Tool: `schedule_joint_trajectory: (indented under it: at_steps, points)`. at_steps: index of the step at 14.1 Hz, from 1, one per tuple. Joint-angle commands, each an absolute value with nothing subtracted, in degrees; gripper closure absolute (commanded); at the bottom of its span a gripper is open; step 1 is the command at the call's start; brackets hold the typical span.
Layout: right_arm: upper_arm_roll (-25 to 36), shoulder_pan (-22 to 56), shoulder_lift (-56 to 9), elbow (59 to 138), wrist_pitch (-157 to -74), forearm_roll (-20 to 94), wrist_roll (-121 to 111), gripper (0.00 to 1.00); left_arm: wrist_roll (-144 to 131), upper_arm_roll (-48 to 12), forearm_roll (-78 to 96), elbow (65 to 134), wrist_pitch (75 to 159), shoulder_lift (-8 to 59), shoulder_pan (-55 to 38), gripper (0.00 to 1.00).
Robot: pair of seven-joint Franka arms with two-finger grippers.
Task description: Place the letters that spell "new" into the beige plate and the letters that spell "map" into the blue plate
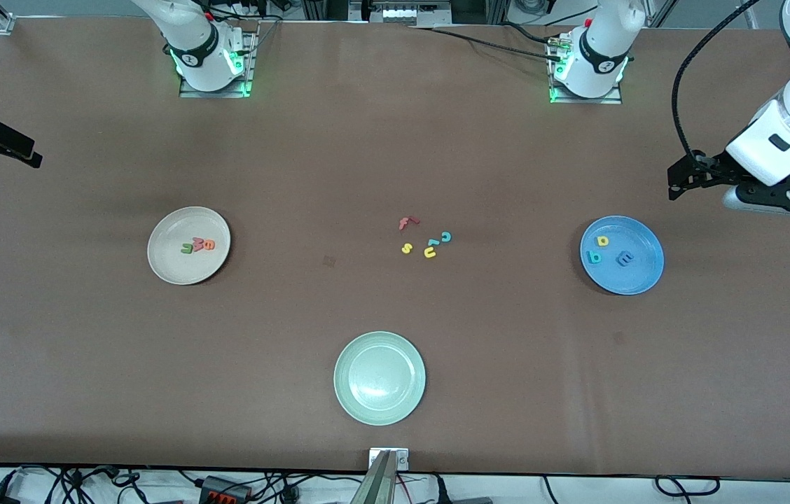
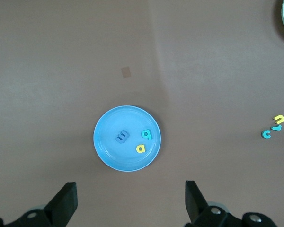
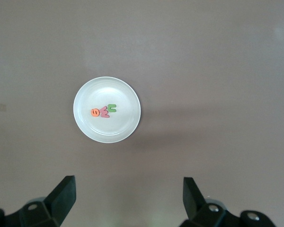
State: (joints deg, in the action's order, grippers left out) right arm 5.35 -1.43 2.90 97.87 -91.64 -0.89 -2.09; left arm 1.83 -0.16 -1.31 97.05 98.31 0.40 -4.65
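Three foam letters point(image 1: 199, 245) lie in the round beige plate point(image 1: 169, 266).

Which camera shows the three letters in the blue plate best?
The left wrist view: it looks straight down on the blue plate, with the blue m, teal p and yellow a lying apart. The front view shows them smaller. The right wrist view shows only the beige plate.

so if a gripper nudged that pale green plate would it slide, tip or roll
The pale green plate would probably slide flat: it looks wide, shallow and sits level on the table. Rolling seems unlikely unless it got stood on edge. A push down on its raised rim might tilt it. Its glossy sheen suggests a hard, somewhat slippery surface for fingers.
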Motion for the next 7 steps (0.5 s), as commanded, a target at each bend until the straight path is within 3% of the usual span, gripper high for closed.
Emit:
schedule_joint_trajectory:
  at_steps: [1, 7]
  points:
    - [5.71, -0.97, 4.31, 99.05, -92.2, -1.76, -2.81, 0.0, 3.16, 0.18, -0.53, 95.89, 96.86, 0.35, -4.83, 0.0]
    - [5.71, -1.05, 4.31, 99.05, -92.2, -1.76, -2.72, 0.0, 3.16, 0.18, -0.53, 95.89, 96.5, 0.35, -4.83, 0.0]
